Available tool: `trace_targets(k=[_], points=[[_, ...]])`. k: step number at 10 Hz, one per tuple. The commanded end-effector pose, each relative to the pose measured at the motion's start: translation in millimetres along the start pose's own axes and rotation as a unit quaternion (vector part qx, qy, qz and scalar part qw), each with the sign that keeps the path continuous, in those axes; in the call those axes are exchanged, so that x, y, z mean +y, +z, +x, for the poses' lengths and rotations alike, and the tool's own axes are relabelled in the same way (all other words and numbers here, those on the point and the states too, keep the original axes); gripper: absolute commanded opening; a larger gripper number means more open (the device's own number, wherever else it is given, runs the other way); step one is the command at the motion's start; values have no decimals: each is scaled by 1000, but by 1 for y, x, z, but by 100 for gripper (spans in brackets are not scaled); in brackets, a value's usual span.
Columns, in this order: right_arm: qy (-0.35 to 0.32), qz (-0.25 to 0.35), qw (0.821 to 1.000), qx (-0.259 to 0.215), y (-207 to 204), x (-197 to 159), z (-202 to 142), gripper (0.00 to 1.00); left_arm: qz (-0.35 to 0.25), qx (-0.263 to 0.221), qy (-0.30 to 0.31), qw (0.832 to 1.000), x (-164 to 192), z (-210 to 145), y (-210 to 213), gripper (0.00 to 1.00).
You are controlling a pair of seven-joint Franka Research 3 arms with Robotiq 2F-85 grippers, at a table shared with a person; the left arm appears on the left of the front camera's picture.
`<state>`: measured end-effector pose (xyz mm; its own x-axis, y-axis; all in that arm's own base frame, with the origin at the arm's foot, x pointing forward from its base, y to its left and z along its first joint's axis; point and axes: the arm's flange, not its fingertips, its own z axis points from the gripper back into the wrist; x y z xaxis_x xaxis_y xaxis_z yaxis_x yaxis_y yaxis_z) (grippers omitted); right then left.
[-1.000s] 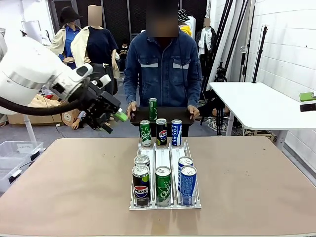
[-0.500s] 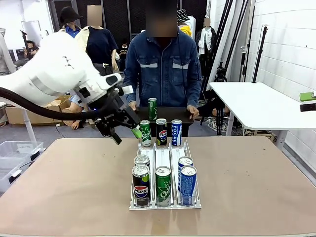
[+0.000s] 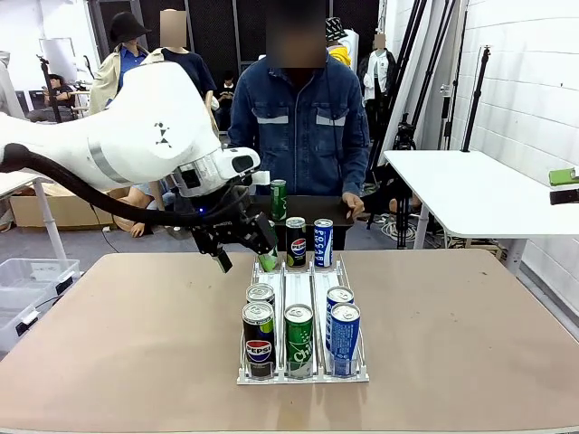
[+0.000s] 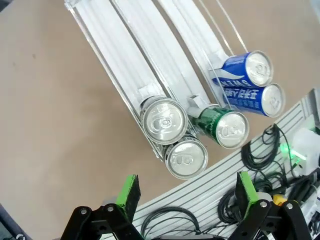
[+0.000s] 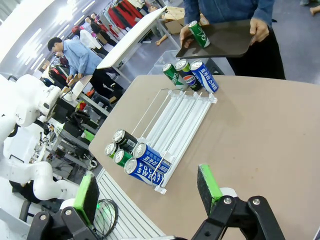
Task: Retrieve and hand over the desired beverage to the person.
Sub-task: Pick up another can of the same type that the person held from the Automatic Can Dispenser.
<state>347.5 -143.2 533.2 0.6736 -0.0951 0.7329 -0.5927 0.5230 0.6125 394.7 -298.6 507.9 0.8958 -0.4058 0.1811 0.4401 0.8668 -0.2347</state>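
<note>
In rack (image 3: 300, 286): 8 cans (image 3: 298, 340); on tray (image 3: 322, 209): 1 can (image 3: 280, 193).

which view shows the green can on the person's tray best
Right wrist view: the green can shows whole on the dark tray, seen from above. The front view shows it upright, close behind the left arm. The left wrist view faces the rack.

Cans (image 3: 298, 339) in rack (image 3: 298, 282), can (image 3: 280, 193) on tray (image 3: 318, 209)
</note>
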Motion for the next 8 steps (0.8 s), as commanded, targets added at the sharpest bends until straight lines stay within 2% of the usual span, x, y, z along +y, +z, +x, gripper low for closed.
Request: trace_targets(k=[1,8], points=[[3,9,1000,-9,-1,0,2,100,29,0,12,999,-8,8,-11,100],[3,9,1000,-9,-1,0,2,100,85,26,19,996,-38,-4,-48,100]])
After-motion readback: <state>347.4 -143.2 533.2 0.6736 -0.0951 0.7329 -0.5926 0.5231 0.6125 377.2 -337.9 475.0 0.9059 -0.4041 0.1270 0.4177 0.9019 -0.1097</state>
